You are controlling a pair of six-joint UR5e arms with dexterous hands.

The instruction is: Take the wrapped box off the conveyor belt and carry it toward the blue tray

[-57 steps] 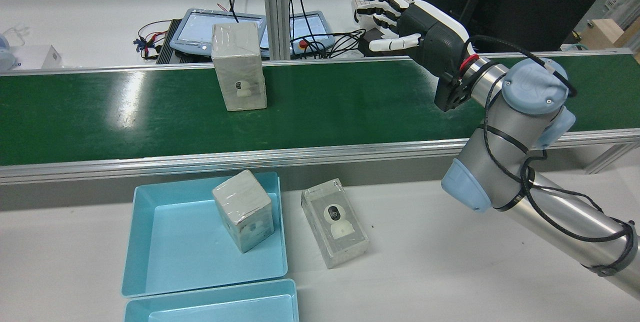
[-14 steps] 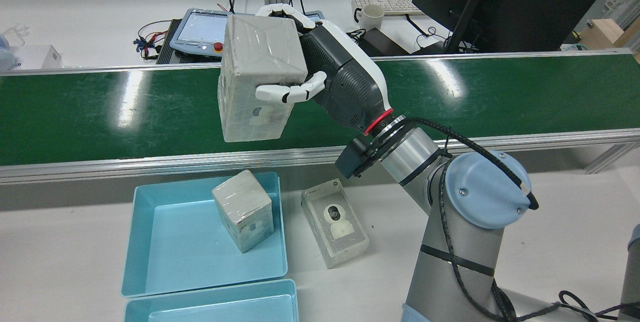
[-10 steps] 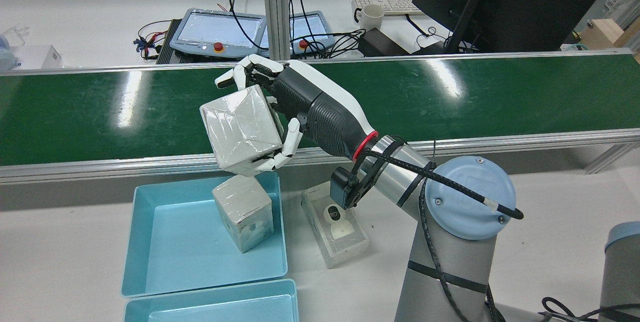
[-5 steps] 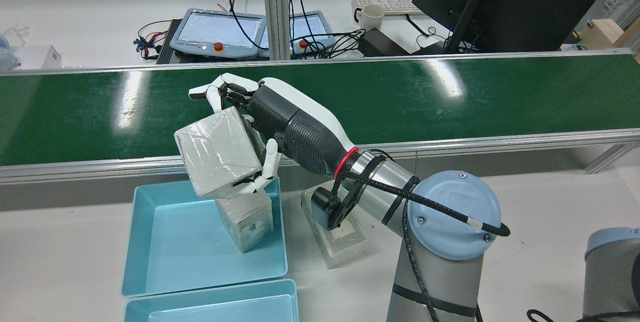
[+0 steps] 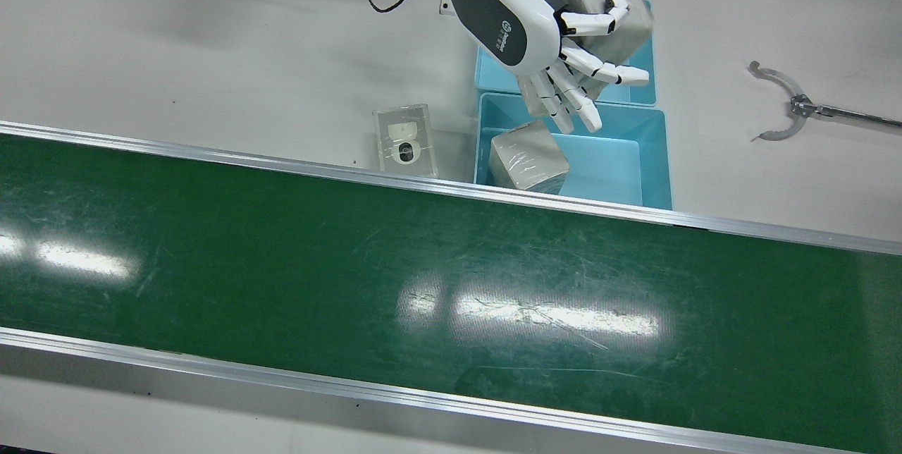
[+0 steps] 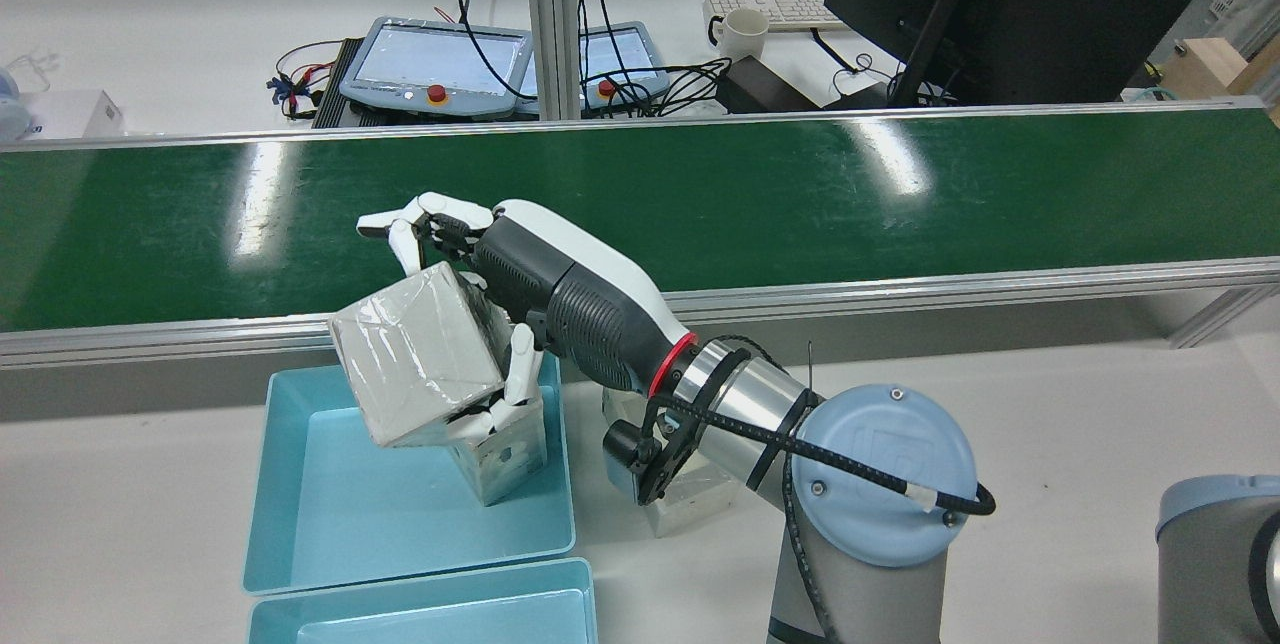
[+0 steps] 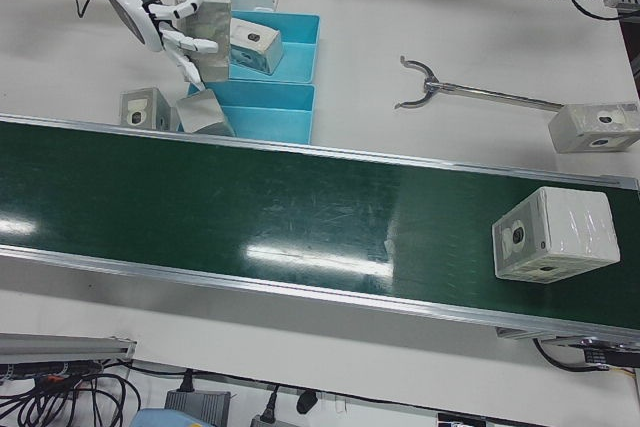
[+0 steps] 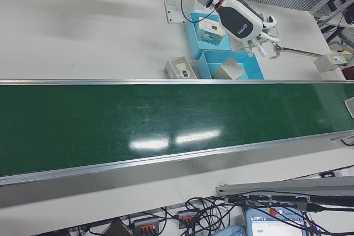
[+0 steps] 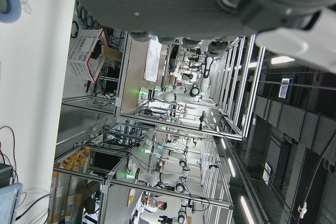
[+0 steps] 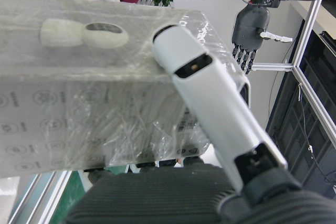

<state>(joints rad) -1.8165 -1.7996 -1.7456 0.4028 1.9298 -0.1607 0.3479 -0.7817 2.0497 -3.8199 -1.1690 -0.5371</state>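
Plastic-wrapped and grey, the wrapped box (image 6: 415,364) sits clamped in my right hand (image 6: 520,299), fingers (image 6: 520,374) curled around its sides, tilted and lifted above the blue tray (image 6: 300,514). A second box (image 6: 500,454) stands in that tray just under it, and a clear-cased one (image 6: 690,504) lies on the table beside the tray. Behind runs the green conveyor belt (image 6: 900,194). My left hand (image 10: 252,30) hangs raised with fingers loosely spread, holding nothing.
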